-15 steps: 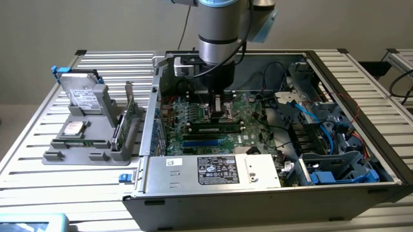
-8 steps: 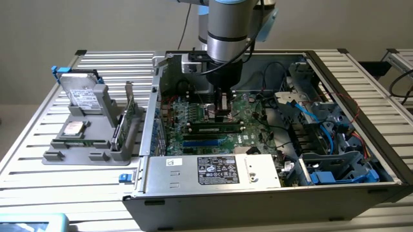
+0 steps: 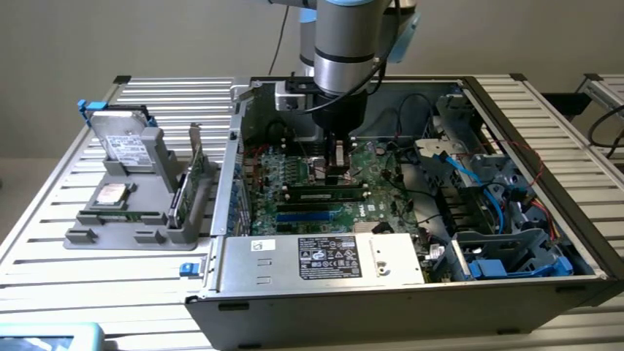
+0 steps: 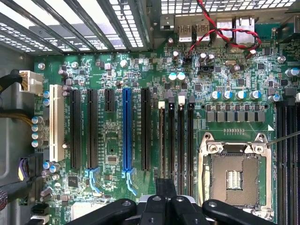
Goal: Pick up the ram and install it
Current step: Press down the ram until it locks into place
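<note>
Shut fingers [image 4: 165,199] hover over motherboard [image 4: 140,122]; exterior adds seated ram [image 3: 326,194]

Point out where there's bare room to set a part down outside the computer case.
Bare slatted table lies on the exterior view's left of the grey holder, and in front of it. Inside the case, cables, motherboard and the gripper crowd everything.

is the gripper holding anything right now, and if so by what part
Nothing that can be seen: the gripper is shut over the motherboard, and nothing shows in its grip.
</note>
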Controlling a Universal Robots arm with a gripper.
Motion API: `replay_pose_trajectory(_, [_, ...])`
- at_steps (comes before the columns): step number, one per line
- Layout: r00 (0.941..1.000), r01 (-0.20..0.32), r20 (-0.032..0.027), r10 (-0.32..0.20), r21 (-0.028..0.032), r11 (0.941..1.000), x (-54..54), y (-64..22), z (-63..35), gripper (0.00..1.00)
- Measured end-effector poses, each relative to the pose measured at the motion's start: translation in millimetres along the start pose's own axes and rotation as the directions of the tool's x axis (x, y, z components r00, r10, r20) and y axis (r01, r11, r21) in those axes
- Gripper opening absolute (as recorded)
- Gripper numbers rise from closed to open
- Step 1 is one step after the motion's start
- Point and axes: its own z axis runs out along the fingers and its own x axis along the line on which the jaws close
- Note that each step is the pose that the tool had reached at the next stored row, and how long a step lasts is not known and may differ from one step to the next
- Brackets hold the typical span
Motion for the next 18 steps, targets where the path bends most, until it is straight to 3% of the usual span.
replay_pose_trajectory(3, [1.0,-0.003,0.0001,0.003,-0.0003,1.0,0.0,0.0,0.0,0.11])
replay_pose_trajectory(9, [0.998,-0.064,0.0005,0.064,-0.0057,0.9979,0.0,0.0,0.0,0.11])
replay_pose_trajectory(14, [0.9918,-0.128,0.0007,0.128,-0.0114,0.9917,0.0,0.0,0.5,0.11])
replay_pose_trajectory(18, [0.9855,-0.17,0.0017,0.17,-0.0118,0.9854,-0.1,0.0,0.5,0.11])
